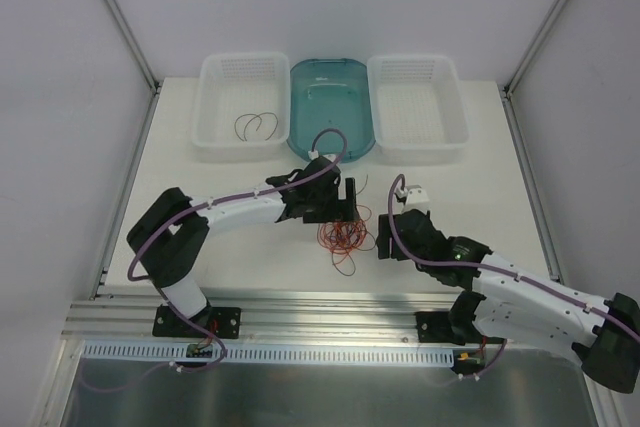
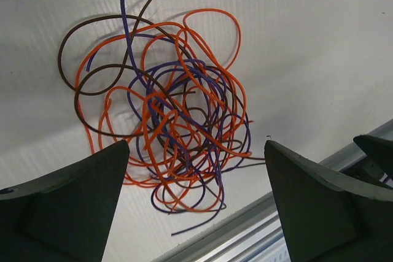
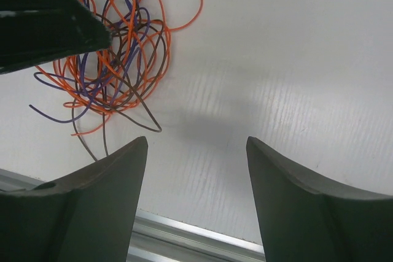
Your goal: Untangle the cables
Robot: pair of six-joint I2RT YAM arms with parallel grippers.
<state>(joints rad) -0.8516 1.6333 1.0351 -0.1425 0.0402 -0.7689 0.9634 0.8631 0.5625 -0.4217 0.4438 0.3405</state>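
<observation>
Left gripper (image 2: 196, 143) and right gripper (image 3: 196, 139) both gape empty, so with the wires (image 2: 172, 115) bunched between the left's fingers (image 2: 80, 200), it'll probably grab just part of the clump.

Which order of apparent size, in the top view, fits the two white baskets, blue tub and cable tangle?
Left white basket and right white basket: alike, tied largest.
Blue tub: slightly narrower.
Cable tangle: smallest.

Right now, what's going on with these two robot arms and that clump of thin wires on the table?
The left gripper hangs open just above a tangled clump of thin orange, brown and purple wires on the white table, holding nothing. The right gripper is open too, over the table beside the clump. A couple of dark wire loops already lie in the left white plastic basket; the rest is not yet separated.
</observation>
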